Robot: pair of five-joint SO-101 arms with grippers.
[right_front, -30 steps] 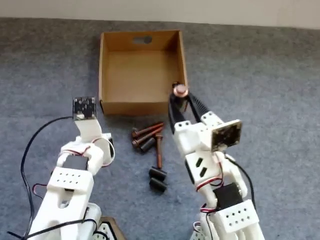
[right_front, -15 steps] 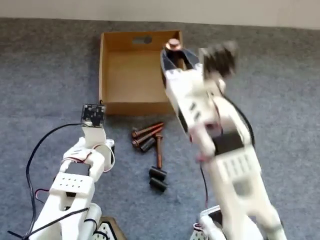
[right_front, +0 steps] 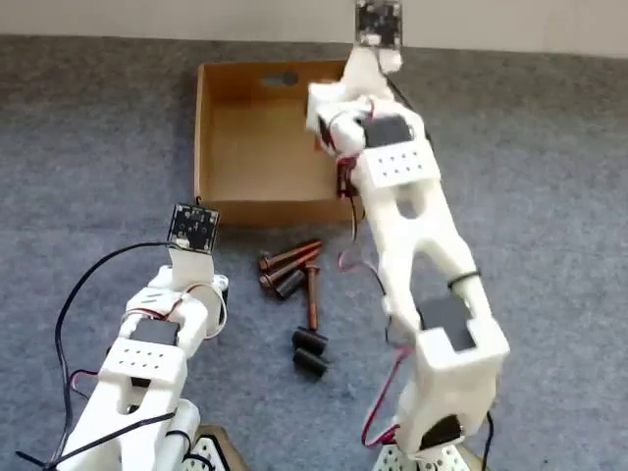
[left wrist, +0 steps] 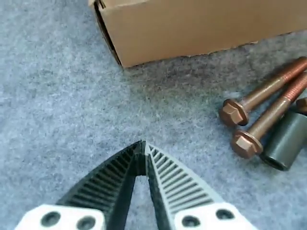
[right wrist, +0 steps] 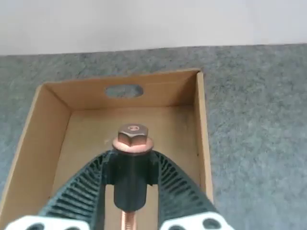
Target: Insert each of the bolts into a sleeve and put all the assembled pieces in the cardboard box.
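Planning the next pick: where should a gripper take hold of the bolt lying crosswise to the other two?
Probably take the bolt at mid-shank, from straight above, closing across it. It lies flat on the carpet with the shank bare there; its head is crowded by a sleeve, its tip by another sleeve.

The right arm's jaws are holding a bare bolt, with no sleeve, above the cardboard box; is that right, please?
Not quite: the right wrist view shows the bolt already seated in a dark sleeve. The jaws do hold it above the cardboard box.
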